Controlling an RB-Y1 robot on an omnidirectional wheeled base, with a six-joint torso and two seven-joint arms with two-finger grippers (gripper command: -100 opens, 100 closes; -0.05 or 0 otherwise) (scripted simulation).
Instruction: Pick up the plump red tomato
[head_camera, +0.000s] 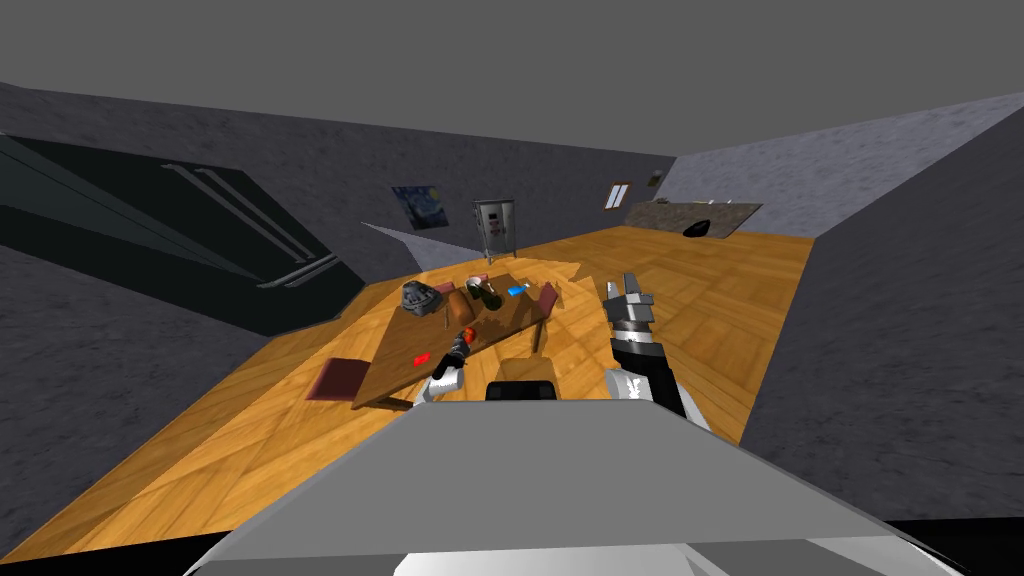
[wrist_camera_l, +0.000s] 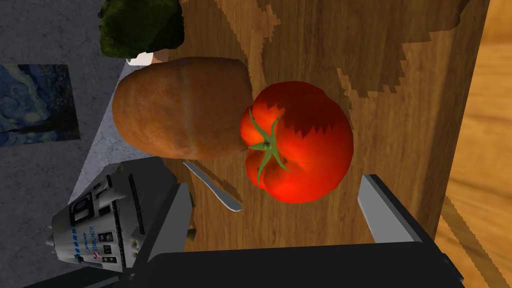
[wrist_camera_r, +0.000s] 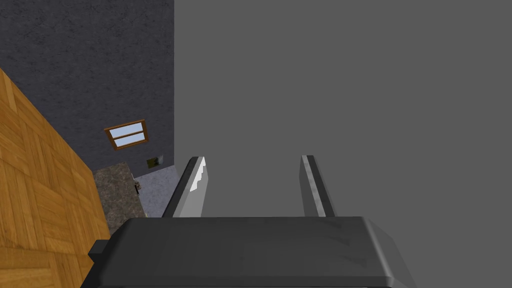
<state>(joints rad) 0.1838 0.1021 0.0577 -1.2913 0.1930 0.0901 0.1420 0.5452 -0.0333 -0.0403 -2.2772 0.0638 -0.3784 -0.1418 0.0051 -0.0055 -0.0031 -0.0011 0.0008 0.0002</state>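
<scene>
Two thin fingers of the left gripper (wrist_camera_l: 272, 182) are standing wide apart and holding nothing, pointing at the red tomato (wrist_camera_l: 295, 142). The tomato is lying on its side on the wooden table (wrist_camera_l: 400, 100), near the table's edge, with its green stalk facing a brown rounded loaf (wrist_camera_l: 182, 107). The loaf seems to be touching the tomato on that stalk side. A thin metal utensil handle (wrist_camera_l: 215, 187) is poking out from under the loaf, just beside the tomato.

The tomato is sitting slightly closer to the finger away from the loaf, so I am judging that the hand is needing a small sideways correction to centre it. After that it should be advancing until both blades are passing the tomato's widest part, then closing gently, since the skin looks round and likely to roll. The loaf-side finger is risking a snag on the handle.

Well apart from the tomato, the right gripper (wrist_camera_r: 252, 160) is hanging over the floor, spread open and empty.
</scene>
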